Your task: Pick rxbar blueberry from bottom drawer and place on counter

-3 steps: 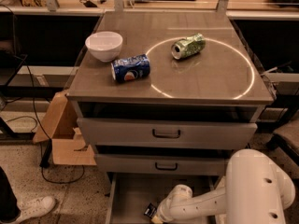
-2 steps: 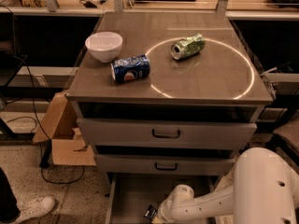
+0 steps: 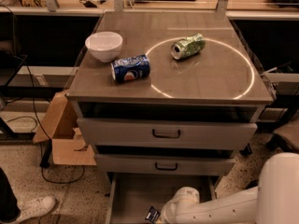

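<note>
Grey metal all round: the bottom drawer stands pulled out, and the rxbar blueberry shows against it, at the lower edge of our view. Our gripper is at the drawer, right at the bar, perhaps touching it. We cannot tell how the jaws stand or whether they hold anything. We judge the reach made and placing not yet done; whether the grasp is made or the lift begun, we cannot tell. The counter, our target surface, carries a white bowl, a blue Pepsi can and a crushed green can, both cans on their sides. Beside the cabinet sit a cardboard box and someone's white shoe on speckled floor.
</note>
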You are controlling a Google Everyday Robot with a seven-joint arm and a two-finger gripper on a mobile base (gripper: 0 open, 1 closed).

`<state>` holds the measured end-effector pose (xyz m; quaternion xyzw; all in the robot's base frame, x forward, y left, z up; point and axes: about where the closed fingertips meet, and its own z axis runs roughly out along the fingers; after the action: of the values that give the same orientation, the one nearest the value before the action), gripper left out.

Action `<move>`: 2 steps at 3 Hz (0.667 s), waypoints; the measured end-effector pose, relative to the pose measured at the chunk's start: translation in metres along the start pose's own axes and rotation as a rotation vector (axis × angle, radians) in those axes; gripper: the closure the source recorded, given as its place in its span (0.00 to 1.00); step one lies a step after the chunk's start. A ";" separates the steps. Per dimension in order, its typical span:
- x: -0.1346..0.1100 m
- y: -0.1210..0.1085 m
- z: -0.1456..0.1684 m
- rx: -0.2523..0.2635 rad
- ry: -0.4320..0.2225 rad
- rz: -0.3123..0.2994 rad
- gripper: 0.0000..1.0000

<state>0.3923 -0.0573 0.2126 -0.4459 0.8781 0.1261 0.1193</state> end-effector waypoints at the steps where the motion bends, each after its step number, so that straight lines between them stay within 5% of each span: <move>1: -0.005 -0.004 -0.034 0.049 -0.015 -0.012 1.00; 2: -0.006 -0.012 -0.095 0.141 -0.035 -0.003 1.00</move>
<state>0.3962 -0.0912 0.3022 -0.4354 0.8819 0.0715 0.1660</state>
